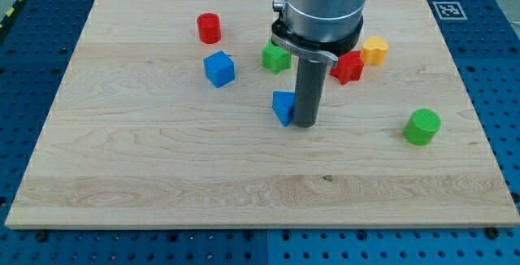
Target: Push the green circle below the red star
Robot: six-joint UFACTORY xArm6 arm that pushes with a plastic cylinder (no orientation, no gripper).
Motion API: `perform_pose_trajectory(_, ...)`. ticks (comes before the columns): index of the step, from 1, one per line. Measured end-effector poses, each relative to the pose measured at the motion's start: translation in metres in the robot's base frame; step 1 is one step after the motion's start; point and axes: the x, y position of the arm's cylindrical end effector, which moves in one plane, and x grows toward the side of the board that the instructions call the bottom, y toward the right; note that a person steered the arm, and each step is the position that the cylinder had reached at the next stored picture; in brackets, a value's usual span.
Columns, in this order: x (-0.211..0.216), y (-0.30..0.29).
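My tip (305, 123) touches a small blue block (283, 106); no claw here. Right of it: smooth green circle (422, 127), red star (348, 67) upward.

The rod (306, 94) covers the right part of a small blue block (283, 106), shape indeterminate, and the red star's (350, 67) left edge; arm housing (325, 5) cropped at the view's top.
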Motion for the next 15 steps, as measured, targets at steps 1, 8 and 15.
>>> perform_pose_trajectory(1, 0.025, 0.036)
perform_pose_trajectory(8, 0.052, 0.188)
perform_pose_trajectory(15, 0.032, 0.211)
